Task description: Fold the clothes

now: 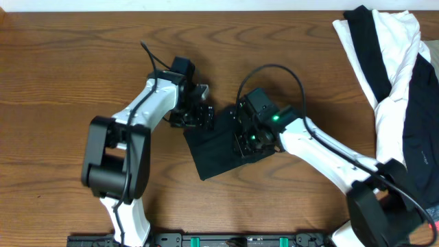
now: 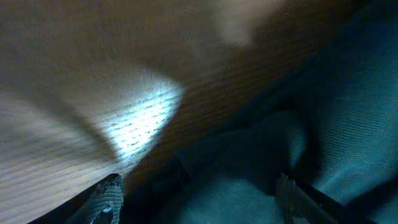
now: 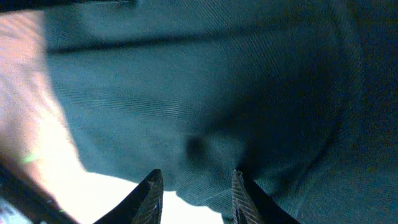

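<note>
A black garment (image 1: pixel 214 152) lies folded into a small square at the table's centre. My left gripper (image 1: pixel 197 118) is low at its upper left corner. In the left wrist view its fingers (image 2: pixel 199 202) are spread wide over the dark fabric (image 2: pixel 323 112), holding nothing. My right gripper (image 1: pixel 245 143) is low on the garment's right part. In the right wrist view its fingers (image 3: pixel 196 190) are apart with an edge of the fabric (image 3: pixel 205 81) lying between them, not pinched.
A heap of black and white garments (image 1: pixel 398 75) lies at the right edge of the wooden table (image 1: pixel 68 68). The two arms come close together over the folded garment.
</note>
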{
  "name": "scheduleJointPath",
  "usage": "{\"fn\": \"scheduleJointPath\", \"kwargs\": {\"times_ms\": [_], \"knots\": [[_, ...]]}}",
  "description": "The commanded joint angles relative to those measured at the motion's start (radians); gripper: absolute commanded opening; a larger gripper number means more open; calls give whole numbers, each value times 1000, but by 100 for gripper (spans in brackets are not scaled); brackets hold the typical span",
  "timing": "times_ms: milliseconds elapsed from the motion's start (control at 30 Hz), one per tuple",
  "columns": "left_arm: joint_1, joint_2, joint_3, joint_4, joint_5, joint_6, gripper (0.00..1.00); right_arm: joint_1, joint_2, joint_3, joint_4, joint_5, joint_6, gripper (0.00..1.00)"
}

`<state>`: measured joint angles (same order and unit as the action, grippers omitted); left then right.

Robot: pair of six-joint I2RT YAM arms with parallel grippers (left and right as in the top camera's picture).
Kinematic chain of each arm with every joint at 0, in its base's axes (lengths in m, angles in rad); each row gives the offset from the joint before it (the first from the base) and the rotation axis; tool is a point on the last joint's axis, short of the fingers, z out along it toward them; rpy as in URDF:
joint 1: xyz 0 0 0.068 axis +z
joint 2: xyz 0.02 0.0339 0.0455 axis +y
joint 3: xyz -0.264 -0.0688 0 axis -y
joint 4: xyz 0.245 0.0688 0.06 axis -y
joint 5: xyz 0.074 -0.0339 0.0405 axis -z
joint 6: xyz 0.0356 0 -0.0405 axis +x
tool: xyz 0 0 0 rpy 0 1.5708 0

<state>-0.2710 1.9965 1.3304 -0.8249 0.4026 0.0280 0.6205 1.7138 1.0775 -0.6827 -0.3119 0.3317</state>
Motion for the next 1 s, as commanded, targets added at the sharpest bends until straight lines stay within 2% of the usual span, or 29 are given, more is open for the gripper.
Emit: {"fn": "scheduleJointPath", "kwargs": {"times_ms": [0, 133, 267, 433, 600, 867, 967], "knots": [[-3, 48, 0, -29, 16, 21, 78, 11, 52, -32, 21, -14, 42, 35], [-3, 78, 0, -80, 16, 19, 72, 7, 125, -34, 84, 13, 38, 37], [-3, 80, 0, -174, 16, -38, 68, -7, 164, -34, 191, 130, 37, 45], [-3, 80, 0, -285, 17, -100, 55, -41, 164, -27, 323, 166, -14, 49], [-3, 78, 0, -291, 17, -117, 54, -71, 164, -16, 349, 161, -49, 50], [14, -16, 1, -239, 16, -116, 56, -76, 149, -16, 265, 154, -110, 51], [27, -75, 1, -201, 16, -116, 62, -76, 149, -16, 246, 154, -113, 51]]}}
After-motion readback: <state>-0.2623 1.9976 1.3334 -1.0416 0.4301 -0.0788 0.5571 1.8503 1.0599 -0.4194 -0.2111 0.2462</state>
